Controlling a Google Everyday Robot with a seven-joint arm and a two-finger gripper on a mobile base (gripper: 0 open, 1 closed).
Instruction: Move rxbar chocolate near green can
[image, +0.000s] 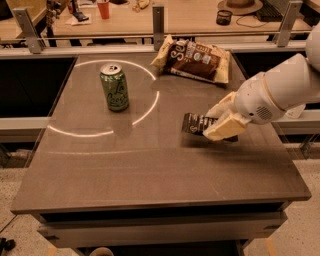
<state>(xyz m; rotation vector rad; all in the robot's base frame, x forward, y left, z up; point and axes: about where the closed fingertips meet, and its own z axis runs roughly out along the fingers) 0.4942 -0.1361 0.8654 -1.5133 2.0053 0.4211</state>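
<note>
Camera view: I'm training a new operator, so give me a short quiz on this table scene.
1. True or false: the green can lies on its side.
2. The gripper, shut on the rxbar chocolate, is where in the image? A) left of the green can B) right of the green can and lower C) beyond the table's near edge
3. Fill in: the snack bag lies near the table's ___ edge.
Key: 1 false, it stands upright. 2 B. 3 far.
</note>
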